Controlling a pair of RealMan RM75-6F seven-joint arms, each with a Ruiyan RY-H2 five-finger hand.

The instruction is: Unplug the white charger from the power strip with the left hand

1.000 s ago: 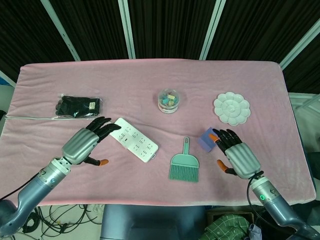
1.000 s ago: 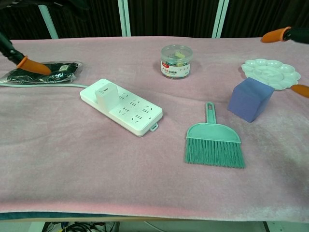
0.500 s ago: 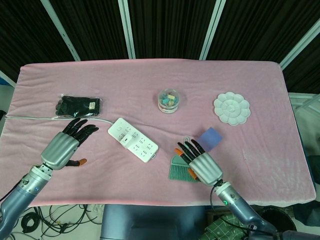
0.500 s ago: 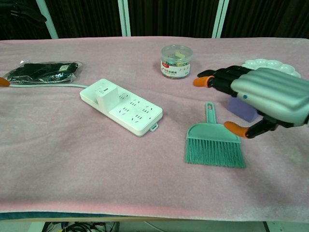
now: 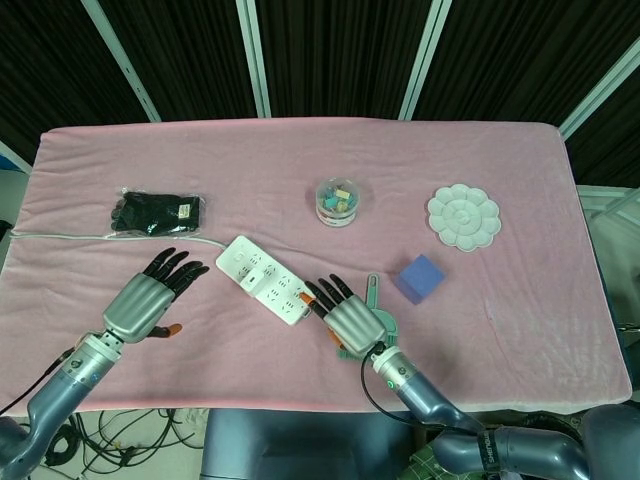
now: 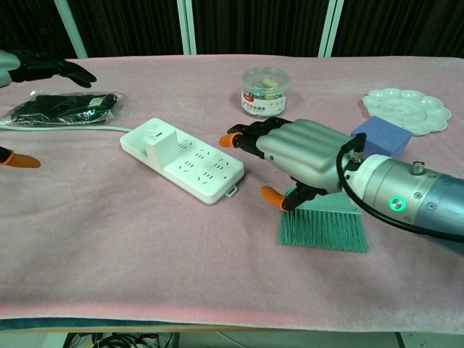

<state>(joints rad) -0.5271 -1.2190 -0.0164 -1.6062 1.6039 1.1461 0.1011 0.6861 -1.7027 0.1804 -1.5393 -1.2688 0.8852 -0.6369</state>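
Note:
The white power strip (image 5: 266,279) (image 6: 185,160) lies slantwise on the pink cloth, with the white charger (image 6: 158,141) (image 5: 241,262) plugged in upright at its left end. My left hand (image 5: 147,297) (image 6: 43,67) hovers open to the left of the strip, fingers spread, touching nothing. My right hand (image 5: 347,315) (image 6: 293,154) is open above the green brush (image 6: 321,225), its fingertips (image 5: 309,297) close to the strip's right end.
A black glove pack (image 5: 156,212) and the strip's cable (image 6: 58,126) lie at the left. A clear jar (image 5: 337,201), a white palette (image 5: 464,216) and a blue block (image 5: 418,277) stand behind and to the right.
My right hand has swept left from beside the blue block to the strip's right end. My left hand drew back from the charger, then edged forward again.

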